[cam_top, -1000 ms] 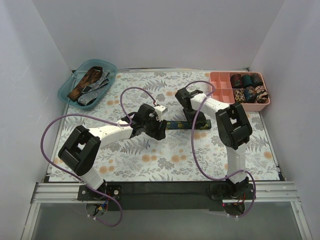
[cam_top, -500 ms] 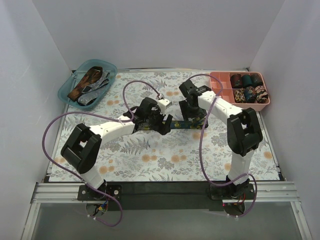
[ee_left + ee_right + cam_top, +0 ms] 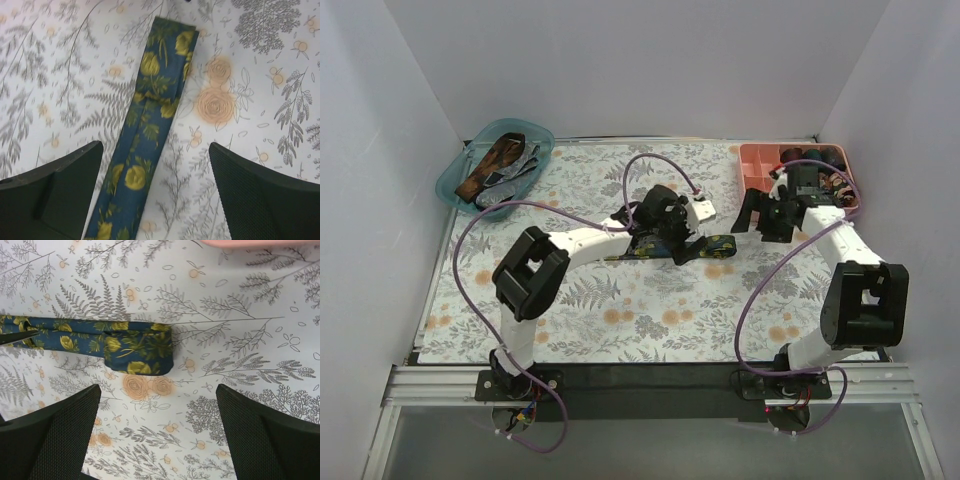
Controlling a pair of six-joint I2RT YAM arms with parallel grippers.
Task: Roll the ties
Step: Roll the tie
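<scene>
1. The left gripper (image 3: 154, 150) hangs low with its two black fingers spread wide and nothing held. It straddles a navy fabric necktie patterned with yellow flowers (image 3: 150, 100), which lies flat on the fern-printed table cover (image 3: 260, 60).
2. From that wrist, the necktie's long axis runs straight away from the fingers, toward its folded end (image 3: 172, 30) just ahead.
3. From above, the strip lies left to right across the middle of the table, with the folded end toward the robot's right.
4. The right gripper (image 3: 157, 395) is equally wide open and empty. It stands beyond that folded end, near the pink plastic compartment tray (image 3: 758, 165). The end lies ahead of its fingers and clear of them.
5. The left arm appears the nearer of the two, sitting directly over the strip. The right arm faces the doubled-over end, where a roll would most likely begin.
6. Any roll would probably have to travel along the necktie's length, from the folded end toward the robot's left.
7. A teal plastic basket (image 3: 448, 190) of loose ties sits at the far left corner, well apart.
</scene>
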